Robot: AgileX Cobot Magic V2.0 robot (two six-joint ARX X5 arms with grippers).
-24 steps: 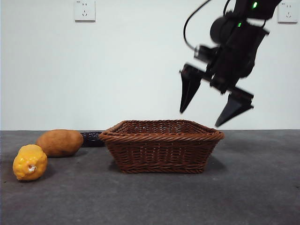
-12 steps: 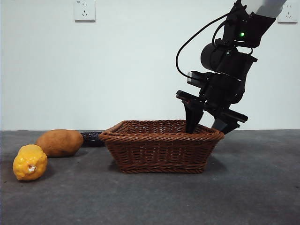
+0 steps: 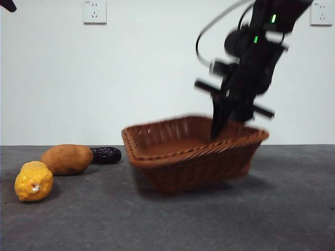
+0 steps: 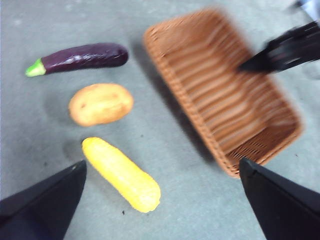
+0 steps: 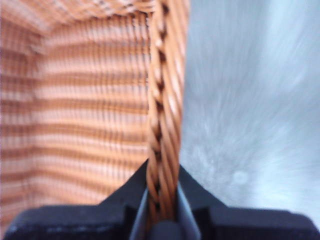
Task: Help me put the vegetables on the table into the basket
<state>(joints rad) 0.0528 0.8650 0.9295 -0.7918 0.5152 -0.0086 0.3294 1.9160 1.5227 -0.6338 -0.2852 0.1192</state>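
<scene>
Right wrist view: right hand point(image 5: 161, 220) clamps basket point(image 5: 162, 100) rim; no readable writing.

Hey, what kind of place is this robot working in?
Probably a lab or test bench, not a kitchen: a bare dark grey table, a plain white wall with a power socket, and only a wicker basket and three vegetables as props.

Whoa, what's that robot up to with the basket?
The right gripper is clamped on the braided rim of the basket and has one side tilted up off the table. The basket is empty. The corn, potato and eggplant lie on the table beside it. The left gripper hovers open above them.
</scene>
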